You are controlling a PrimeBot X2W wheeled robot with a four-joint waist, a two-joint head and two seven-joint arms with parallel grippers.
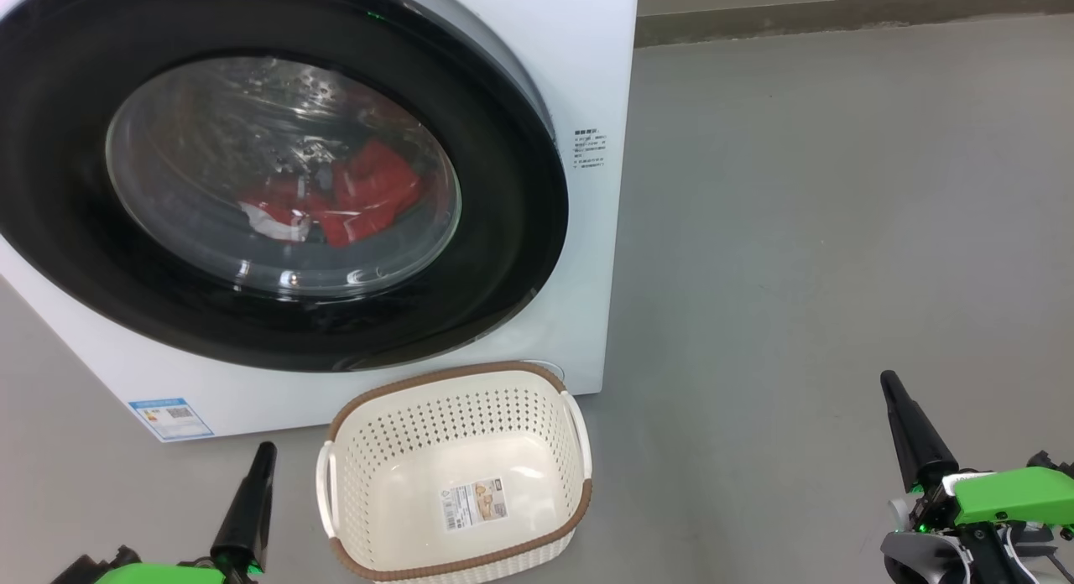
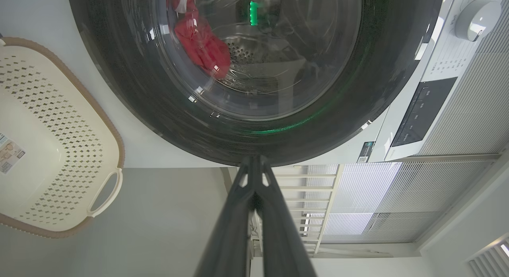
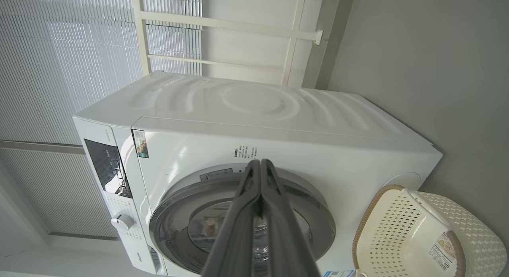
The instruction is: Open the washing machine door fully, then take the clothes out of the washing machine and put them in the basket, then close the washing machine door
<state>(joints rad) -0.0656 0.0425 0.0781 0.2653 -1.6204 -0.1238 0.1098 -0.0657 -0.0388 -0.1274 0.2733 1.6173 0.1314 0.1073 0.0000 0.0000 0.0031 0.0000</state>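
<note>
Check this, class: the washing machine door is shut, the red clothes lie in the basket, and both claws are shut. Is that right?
No: the head view shows the clothes inside the washing machine, behind its door; the basket holds none. The rest stands.

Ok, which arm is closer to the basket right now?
Left. The left fingers point up just beside the basket, close to one side handle but not touching it. The right fingers are far off on its other side, across open floor.
</note>
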